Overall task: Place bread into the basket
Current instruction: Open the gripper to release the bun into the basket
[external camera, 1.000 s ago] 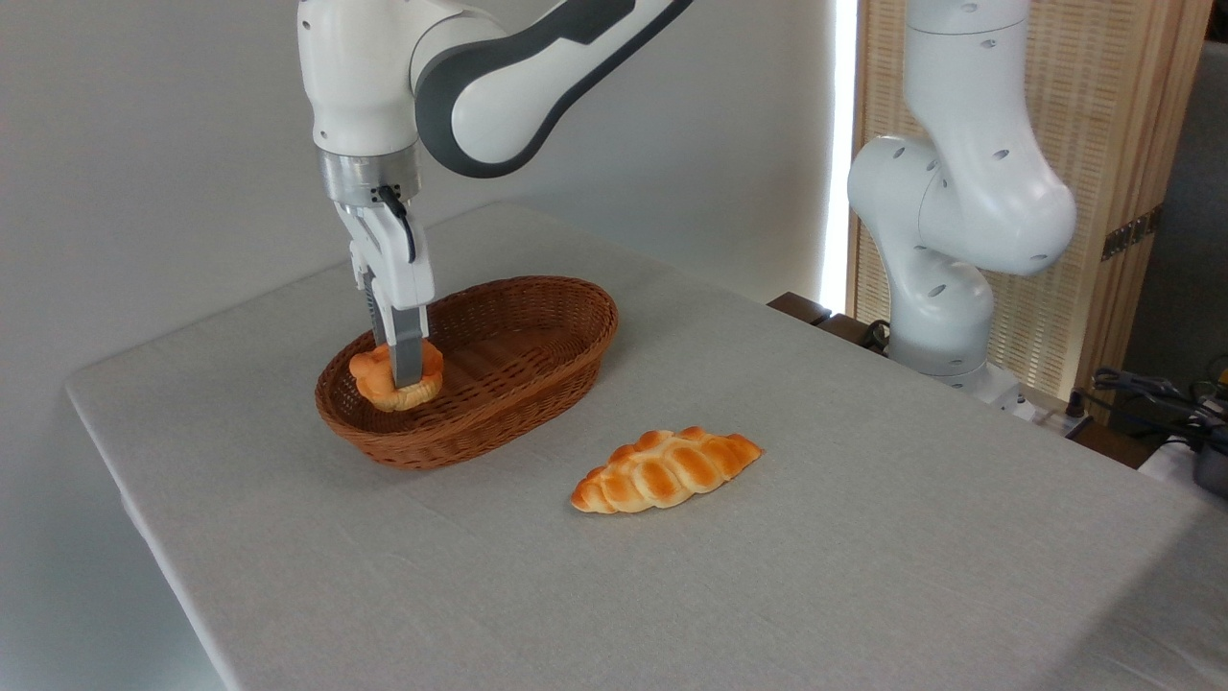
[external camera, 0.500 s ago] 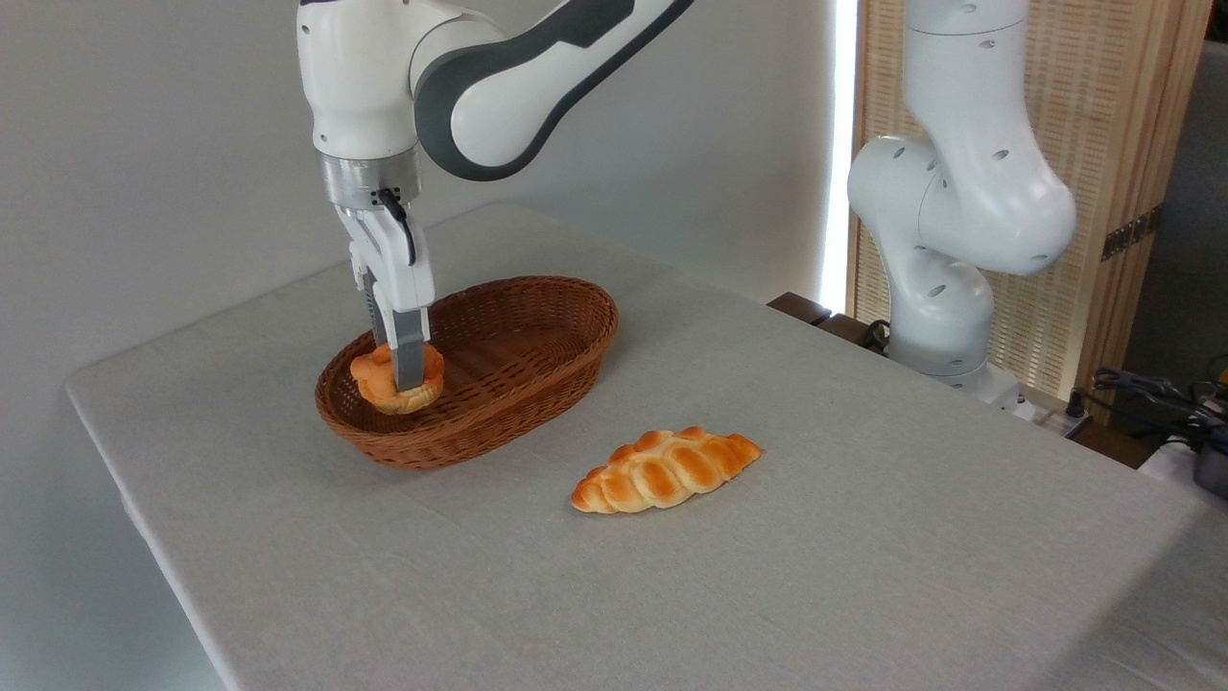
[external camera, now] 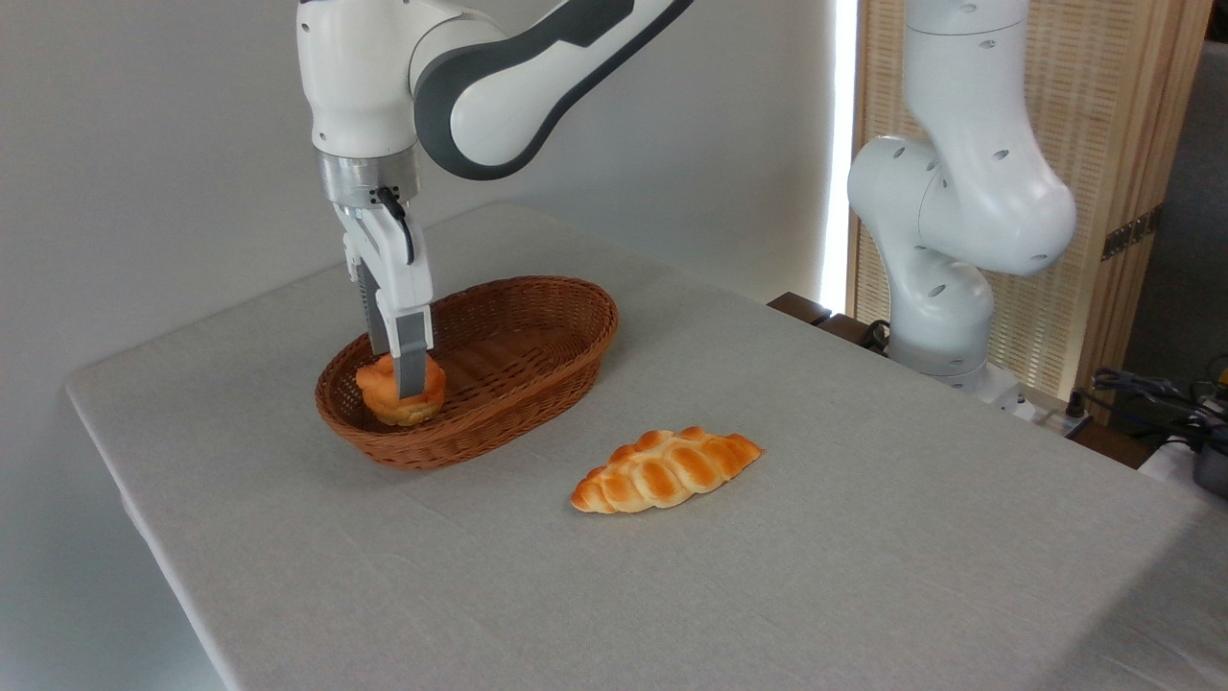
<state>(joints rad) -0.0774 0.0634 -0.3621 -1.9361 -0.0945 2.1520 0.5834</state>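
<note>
The bread [external camera: 381,396], a small round golden-orange bun, rests on the floor of the brown wicker basket [external camera: 499,422] at its left end. My gripper [external camera: 398,376] points straight down over it. The near grey finger [external camera: 413,360] stands in front of the bun and the far finger is mostly in view above it. The fingers still straddle the bun's top, but the bun has settled lower and looks rounder, so the gripper reads as open.
A longer braided loaf [external camera: 667,470] lies on the grey tablecloth to the right of the basket. The arm's white base [external camera: 945,288] stands at the table's far right edge. Cables and a wooden screen lie beyond it.
The bun has dropped out of the fingers and settled lower in the basket. The gripper stays over the same spot.
</note>
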